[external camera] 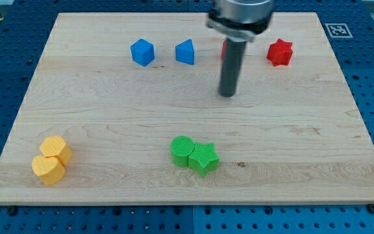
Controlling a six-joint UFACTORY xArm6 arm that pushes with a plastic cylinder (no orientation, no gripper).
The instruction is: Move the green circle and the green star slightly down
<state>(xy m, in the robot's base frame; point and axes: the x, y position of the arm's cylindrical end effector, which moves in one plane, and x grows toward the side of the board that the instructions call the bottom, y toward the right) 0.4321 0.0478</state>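
— Green pair first: where on the board?

— Green circle [182,150] and green star [204,158] low on the wooden board [109,110], a little left of centre, touching side by side, star to the view's right and a shade lower.

— And my tip [228,95]?

— Up in the board's upper middle, well apart from both. A bare dark rod, nothing to spread or pinch, touching no block.

— Direction from tip to pair?

— Toward the view's bottom and somewhat to the view's left. Tip already on the upper side of both, so probably the right side for a downward shove. Star nearer than circle.

— Long axis of the pair?

— Roughly left to right, tilted slightly down at the star end. Likely needs contact from above near the seam between the two, otherwise one block may slide off alone or the pair may pivot.

— Anything in the way?

— Nothing between tip and pair. Blue cube [142,52] and a second blue block [185,51] near the view's top; red star [279,52] at upper right; another red block [224,49] mostly hidden behind the rod, shape impossible to tell. Two yellow blocks [51,160] touching at lower left, far off the path.

— Room below?

— Limited; bottom edge fairly near, so a slight nudge only.
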